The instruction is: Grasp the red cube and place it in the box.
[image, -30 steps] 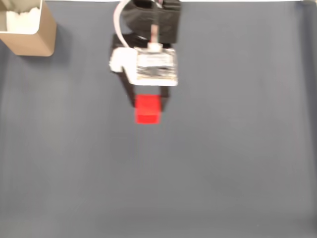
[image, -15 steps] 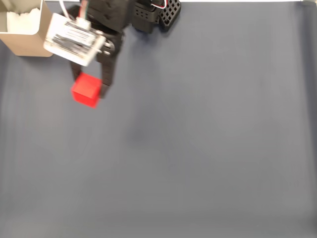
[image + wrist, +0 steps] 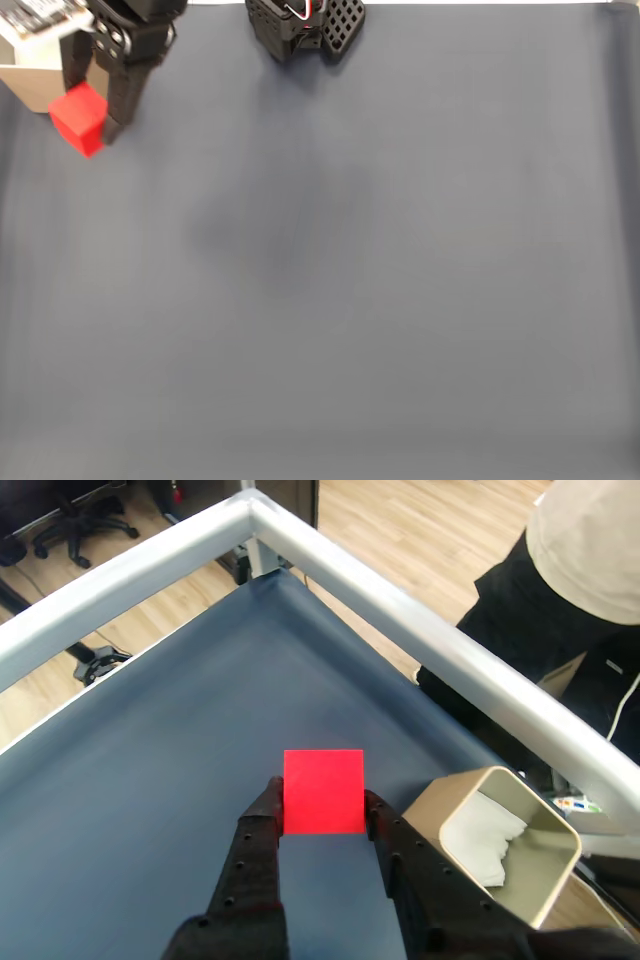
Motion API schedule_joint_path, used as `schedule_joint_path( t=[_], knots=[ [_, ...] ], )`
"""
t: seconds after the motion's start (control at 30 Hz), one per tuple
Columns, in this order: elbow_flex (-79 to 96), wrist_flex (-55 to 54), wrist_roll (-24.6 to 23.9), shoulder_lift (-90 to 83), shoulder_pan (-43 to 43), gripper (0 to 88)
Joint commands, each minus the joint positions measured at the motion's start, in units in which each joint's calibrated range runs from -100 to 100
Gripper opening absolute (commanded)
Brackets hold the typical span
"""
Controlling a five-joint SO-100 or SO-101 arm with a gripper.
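In the wrist view the gripper (image 3: 322,802) is closed on the red cube (image 3: 323,791) — one black finger (image 3: 262,825) presses the cube's left face and the other its right face, with the cube held at the fingertips. The cube is lifted clear of the dark blue-grey table surface (image 3: 180,740). The box (image 3: 495,840), tan with rounded corners and white padding (image 3: 485,835) inside, stands just to the right of the gripper in this view, near the table corner; the cube is beside the box, not inside it. A silver metal rail (image 3: 400,610) borders the table, and a person in a light beige top and black trousers stands beyond it at the upper right.

In the fixed view the gripper (image 3: 92,135) sits at the upper left edge of the surface (image 3: 350,280), with the red cube (image 3: 78,118) held between its black fingers (image 3: 122,95). The box (image 3: 30,88) is partly visible directly behind the cube at the left edge — only a tan wall shows. The arm's black base (image 3: 300,20) stands at the top centre.
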Motion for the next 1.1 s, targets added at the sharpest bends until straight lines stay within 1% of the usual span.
schedule_joint_path(
  t=[0.0, 0.53, 0.83, 1.07],
  knots=[
    [-3.31, 0.57, -0.83, -1.86, 3.31, 0.0],
    [-1.94, 0.41, -3.47, -1.08, 14.88, 0.0],
    [-1.76, -2.54, -4.3, 2.3, 20.99, 0.0],
    [-1.76, -4.84, -4.98, 5.77, 23.62, 0.0]
  ],
)
